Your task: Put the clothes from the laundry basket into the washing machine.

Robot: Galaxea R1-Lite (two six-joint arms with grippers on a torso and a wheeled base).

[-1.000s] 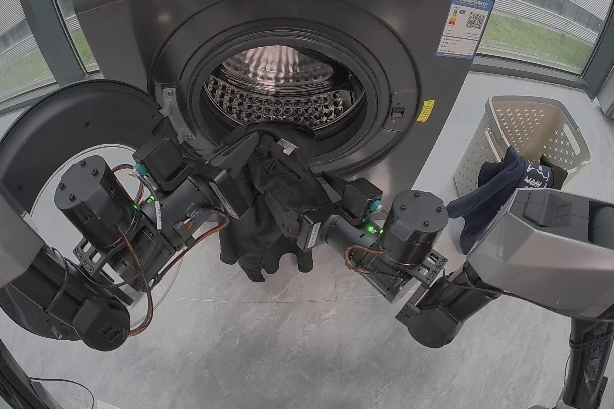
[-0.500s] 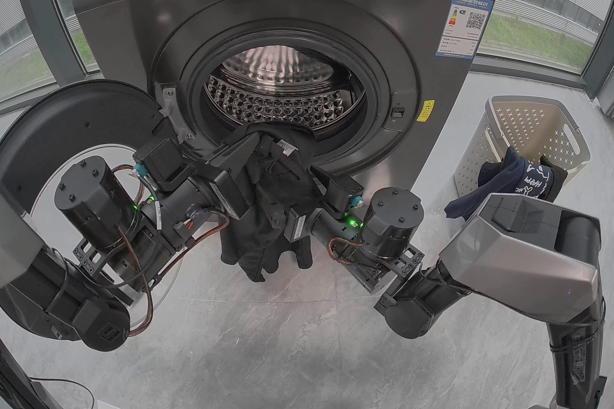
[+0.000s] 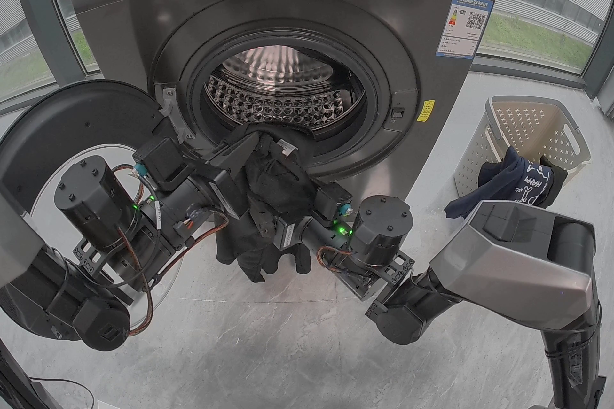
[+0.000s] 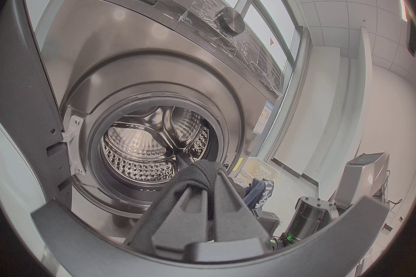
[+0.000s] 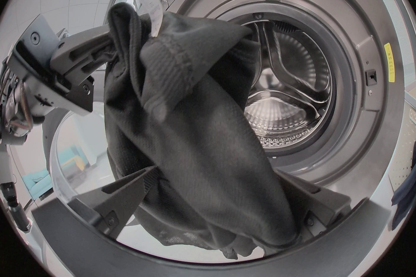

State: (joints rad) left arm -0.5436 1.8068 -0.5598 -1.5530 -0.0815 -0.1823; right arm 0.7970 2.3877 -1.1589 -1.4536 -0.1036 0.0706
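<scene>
A black garment (image 3: 276, 183) hangs in front of the open washing machine (image 3: 409, 33), just below the rim of its drum (image 3: 275, 84). My left gripper (image 3: 248, 149) is shut on the garment's top edge; the left wrist view shows its fingers (image 4: 225, 200) pinching the cloth (image 4: 190, 180). My right gripper (image 3: 276, 220) is at the garment's middle, open, its two fingers spread wide on either side of the hanging cloth (image 5: 195, 139). The beige laundry basket (image 3: 543, 123) stands on the floor to the right, with a navy garment (image 3: 511, 180) draped over its near rim.
The round washer door (image 3: 70, 123) is swung open to the left, close behind my left arm. Glass walls run behind the machine. Grey tiled floor (image 3: 288, 340) lies open below the garment and between the machine and the basket.
My right arm has moved left, bringing its gripper in around the middle of the black garment. The left gripper has kept its hold in the same place.
</scene>
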